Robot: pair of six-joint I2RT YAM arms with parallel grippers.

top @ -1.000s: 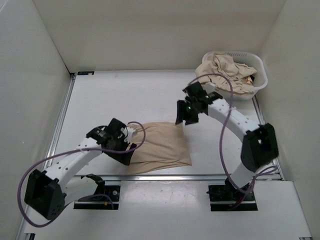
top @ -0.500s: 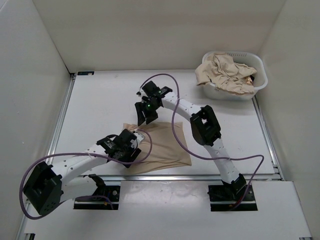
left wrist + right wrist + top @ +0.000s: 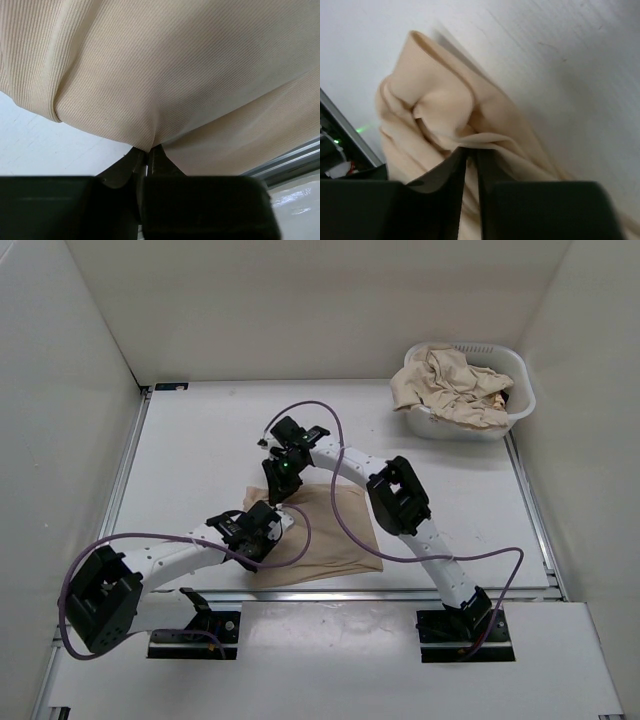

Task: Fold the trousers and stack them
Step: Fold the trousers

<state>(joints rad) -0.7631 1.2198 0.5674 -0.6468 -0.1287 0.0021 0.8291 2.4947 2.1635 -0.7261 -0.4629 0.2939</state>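
Observation:
Folded beige trousers [image 3: 330,535] lie flat on the table near its front edge. My left gripper [image 3: 262,530] is shut on their near left edge; in the left wrist view the ribbed cloth [image 3: 165,75] puckers into the closed tips of the left gripper [image 3: 149,150]. My right gripper [image 3: 278,488] is shut on the far left corner, where the right wrist view shows a bunched fold of cloth [image 3: 440,110] pinched by the right gripper [image 3: 471,152]. More trousers [image 3: 450,380] are heaped in the basket.
A white plastic basket [image 3: 520,390] stands at the back right corner of the table. White walls enclose the table on three sides. A metal rail [image 3: 400,592] runs along the front edge, just beyond the folded cloth.
My right arm swung left from near the basket to the cloth's far left corner and closed on it. My left gripper slid right onto the near left edge and closed too.

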